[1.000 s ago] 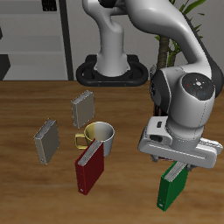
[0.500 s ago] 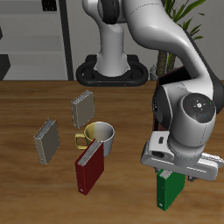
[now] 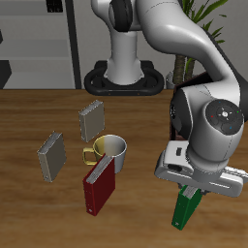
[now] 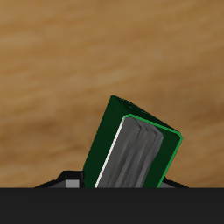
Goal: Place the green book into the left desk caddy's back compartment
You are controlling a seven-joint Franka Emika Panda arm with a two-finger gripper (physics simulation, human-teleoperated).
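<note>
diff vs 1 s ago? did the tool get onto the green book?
The tool came down over the green book and now covers its top; the book leans more than before. Whether the fingers have closed on it cannot be told. The dark red book, the mug and the two grey books stayed put.

The gripper (image 3: 194,190) hung below the arm's bulky wrist, its jaws partly seen. The green book's (image 3: 186,207) upper end was covered by it; in the wrist view, the book (image 4: 131,149) was cut off below.
</note>
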